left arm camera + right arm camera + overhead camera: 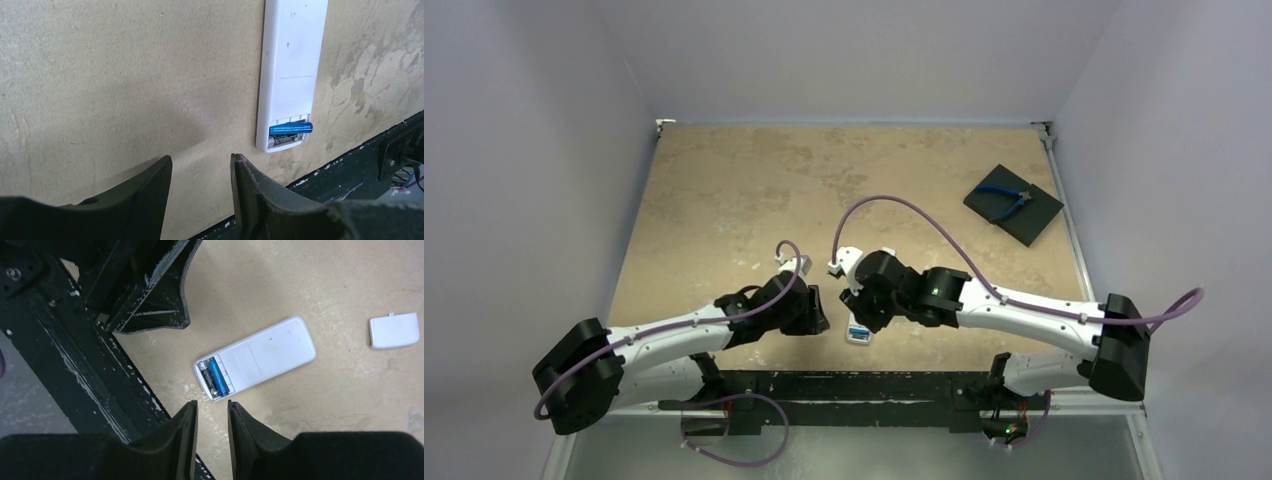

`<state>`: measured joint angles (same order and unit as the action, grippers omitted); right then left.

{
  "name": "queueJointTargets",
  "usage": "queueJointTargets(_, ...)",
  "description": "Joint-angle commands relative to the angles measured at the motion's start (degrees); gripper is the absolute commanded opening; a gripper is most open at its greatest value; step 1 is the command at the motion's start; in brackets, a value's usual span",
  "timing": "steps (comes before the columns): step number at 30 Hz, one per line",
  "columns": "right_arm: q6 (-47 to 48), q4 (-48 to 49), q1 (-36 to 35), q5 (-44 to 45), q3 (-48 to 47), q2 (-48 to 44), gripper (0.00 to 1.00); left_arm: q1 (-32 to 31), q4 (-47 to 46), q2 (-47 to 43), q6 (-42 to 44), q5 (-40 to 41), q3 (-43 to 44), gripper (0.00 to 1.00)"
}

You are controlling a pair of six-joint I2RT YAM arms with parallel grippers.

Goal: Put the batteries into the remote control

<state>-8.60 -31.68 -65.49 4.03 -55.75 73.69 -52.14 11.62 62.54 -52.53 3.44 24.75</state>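
The worry is the blue battery [290, 128]. From my left wrist it lies across the open bay with one end poking past the right side of the remote control [292, 60], so I judge it is not fully seated. If I press on that end, it could tip up and spring out of the bay. The remote lies at the near edge of the table [325, 400], just beside the dark frame [75, 350], so a battery that pops loose may roll off down there. A sideways shove from either claw could also slide the whole slab over that edge, since nothing braces it.

My left claw [200, 162] is spread, with nothing between the pads, and hangs to the left of the remote. My right claw [212, 407] stands above the bay end, jaws only a little apart and empty.

The remote lies back up, plain white, between my two arms, with its open bay at the near end. The dark battery [207, 380] lies alongside the blue one and looks lower in the bay, though shadow hides its ends. The battery cover [394, 330] lies apart on the table, so the closing step is not yet done
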Motion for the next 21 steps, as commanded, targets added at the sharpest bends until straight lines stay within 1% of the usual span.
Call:
queueJointTargets(1,-9.37,-0.35,1.26,2.03,1.2,-2.32,0.35,0.03,-3.7,1.78,0.61,-1.91,2.01,0.46)
queueJointTargets(4,-13.12,1.72,1.41,2.52,3.59,-3.95,0.35,0.09,-4.4,3.38,0.76,-2.74,2.31,0.46)
queueJointTargets(6,-16.07,4.99,1.42,2.73,6.18,-5.7,0.34,0.09,-5.1,4.52,0.72,-3.12,2.4,0.46)
queueJointTargets(8,-19.56,7.5,1.5,4.11,8.75,-7.22,0.38,0.07,-5.64,5.68,0.69,-3.18,2.62,0.45)
queueJointTargets(10,-23.84,8.07,1.87,5.12,10.39,-7.88,0.4,0.1,-6.08,6.96,0.74,-3.18,2.98,0.44)
queueJointTargets(13,-28.18,8.96,2.64,5.08,12.4,-7.67,0.4,0.11,-7.14,8.81,0.69,-4.15,3.37,0.41)
queueJointTargets(15,-30.56,10.46,3.1,3.73,13.56,-6.97,0.38,0.07,-8.03,10.07,0.83,-4.81,3.63,0.38)
queueJointTargets(17,-32.17,11.9,3.26,2.55,14.4,-5.93,0.33,0.1,-8.76,11.19,0.85,-5.29,3.97,0.34)
queueJointTargets(21,-35.24,15.09,3.27,2.43,16.52,-4.73,0.27,0.07,-10.24,13.33,0.95,-6.43,4.48,0.25)
